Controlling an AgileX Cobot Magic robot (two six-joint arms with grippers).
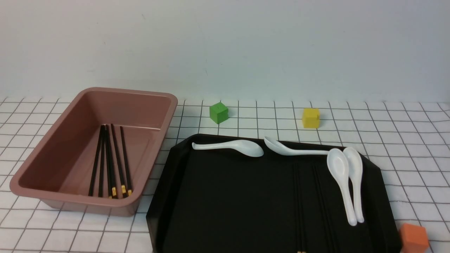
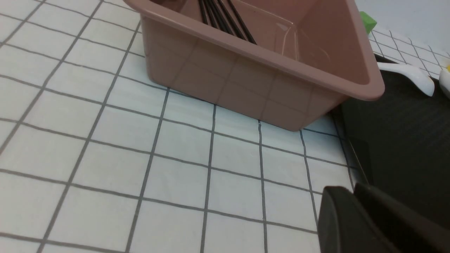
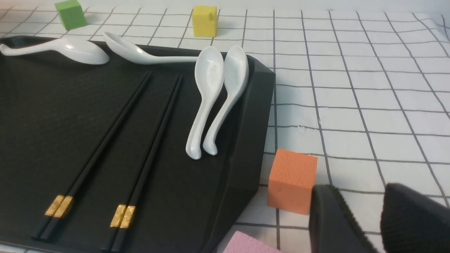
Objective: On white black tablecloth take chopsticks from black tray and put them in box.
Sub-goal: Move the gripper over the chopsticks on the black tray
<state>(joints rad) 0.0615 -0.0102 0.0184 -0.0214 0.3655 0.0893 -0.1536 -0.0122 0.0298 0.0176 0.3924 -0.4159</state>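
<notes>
Black chopsticks (image 3: 100, 144) on tray (image 3: 42, 116) — right jaws apart, empty, off-tray; left jaws narrow, near box (image 2: 246, 91).

Bright, even, soft overhead light; shadows faint. Left pincer (image 2: 346, 192) sits close to the lens, dark and blurry; beyond it the box (image 2: 246, 80) wall gives glossy grid reflections. Right pincer (image 3: 361, 197) soft-focus too; ahead of it the spoons (image 3: 211, 70) carry white highlights. Front view: chopsticks (image 1: 299, 196) nearly vanish on the black tray (image 1: 228, 211).
</notes>
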